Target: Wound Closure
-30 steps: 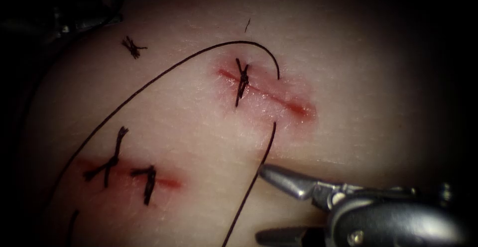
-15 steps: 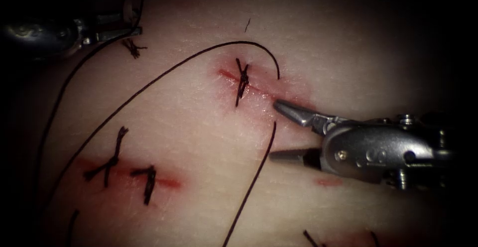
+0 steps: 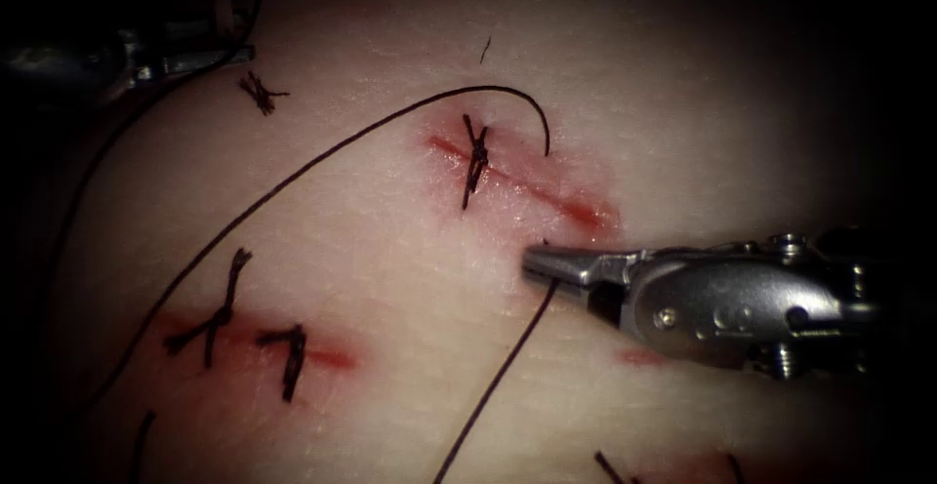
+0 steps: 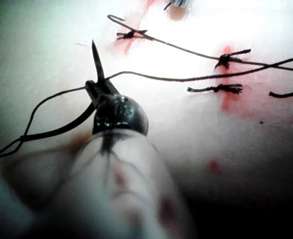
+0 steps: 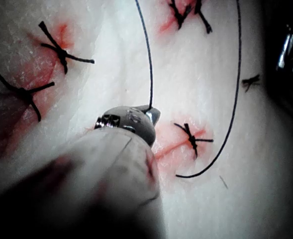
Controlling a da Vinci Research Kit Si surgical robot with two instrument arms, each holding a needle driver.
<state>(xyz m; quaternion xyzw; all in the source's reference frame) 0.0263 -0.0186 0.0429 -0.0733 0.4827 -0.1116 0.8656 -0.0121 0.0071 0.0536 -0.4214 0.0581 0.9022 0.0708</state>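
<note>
On the counter, tissue (image 3: 390,250): pale slab carrying several tied stitches. I am working the upper cut (image 3: 547,196).
Right claw (image 3: 535,262): closed at the right end of the cut, just beside it. I read it as pinching the short end of the thread (image 3: 293,177), and my right wrist view shows that strand running straight into the closed tip.
Left claw (image 4: 95,88): well off to the left of the cut and clear of the tissue. It is clamped on the needle (image 4: 97,62).
Cut: one knot (image 3: 475,157) already sits across it, and the stretch to the right of that knot looks unclosed, with red fluid along it.
Thread: it arcs over the knot and enters the tissue just right of it. It appears again on the near side of the cut, at the right claw. The long side sweeps away left toward the needle.
Needle: free of the tissue. It is held a short way back from the point, so the point stands out past the jaws and the rest curves away behind.
Step, my judgement: a second stitch has been placed right of the knot and both ends are in hand. It is not yet tied.
Next move calls for: a steady grip on the short end so it does not slip back through, slack on the long side, and the needle point kept off the tissue.
</note>
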